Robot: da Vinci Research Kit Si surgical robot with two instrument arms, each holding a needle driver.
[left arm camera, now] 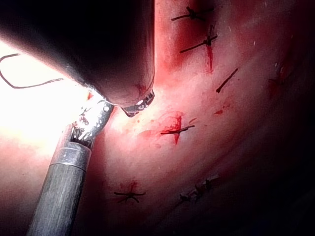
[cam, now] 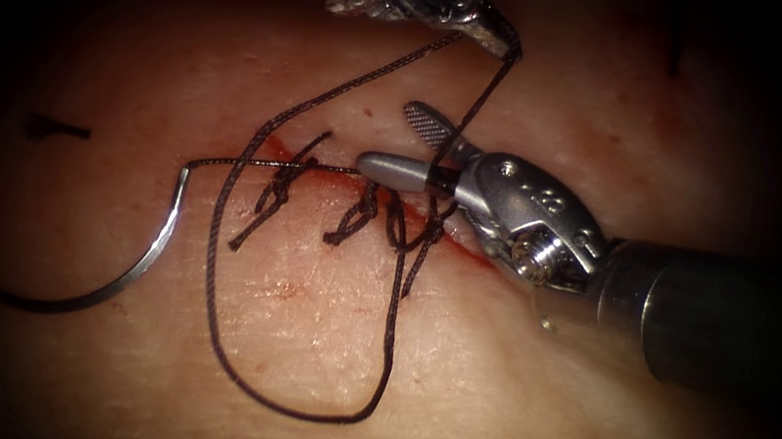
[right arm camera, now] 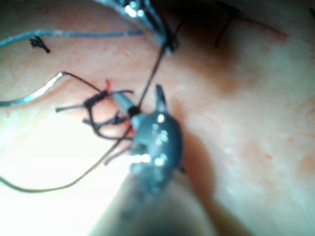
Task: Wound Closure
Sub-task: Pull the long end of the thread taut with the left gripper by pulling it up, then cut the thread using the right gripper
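Gripping thread (cam: 326, 100), left pincer (cam: 504, 35); needle (cam: 138, 262) free.

Dark thread (cam: 287, 399), silver needle (cam: 161, 240)

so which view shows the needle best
The endoscope view: the needle lies free on the tissue left of the cut, its whole curve visible, neither hand holding it. The right wrist view shows part of it, pale. The left hand holds the thread; the right hand is open.
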